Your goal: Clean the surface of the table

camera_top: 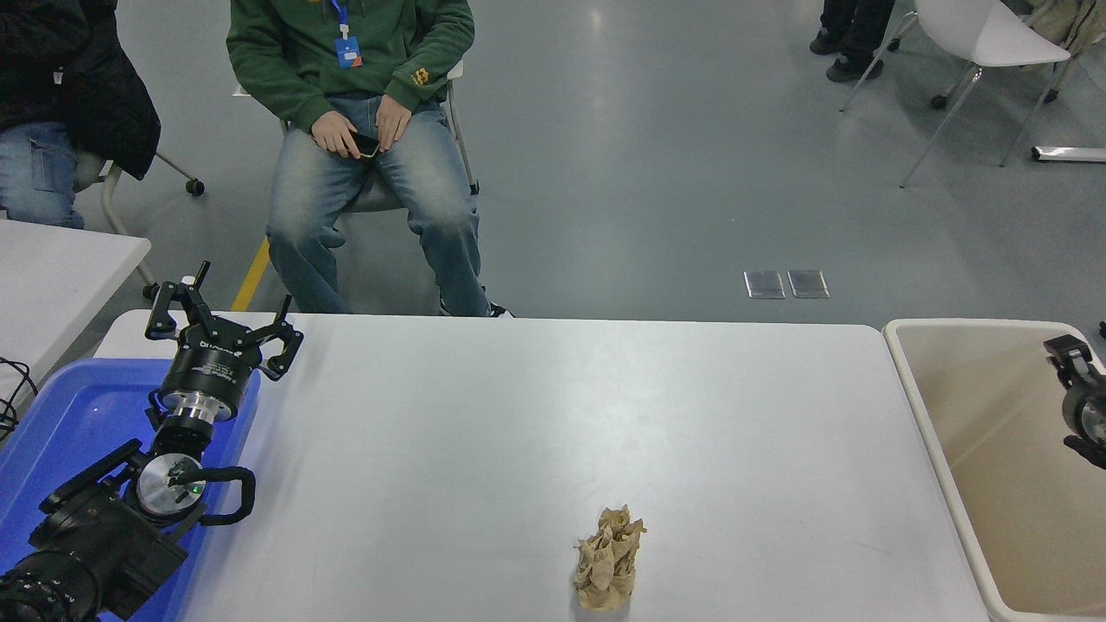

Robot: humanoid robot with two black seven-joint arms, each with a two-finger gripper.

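Note:
The white table surface [536,415] fills the middle of the head view. On it, near the front edge right of centre, lies a crumpled brown paper wad [610,560]. My left gripper [220,321] is parked at the lower left, open and empty, above the far end of a blue tray [60,423]. Only a small part of my right gripper [1076,380] shows at the right edge, hovering over the beige bin [903,363]. Nothing is seen in it.
The beige bin stands against the table's right end. A smaller white table [60,268] is at the left edge. A person in a green top [363,130] sits beyond the far side, and chairs [985,43] stand further back.

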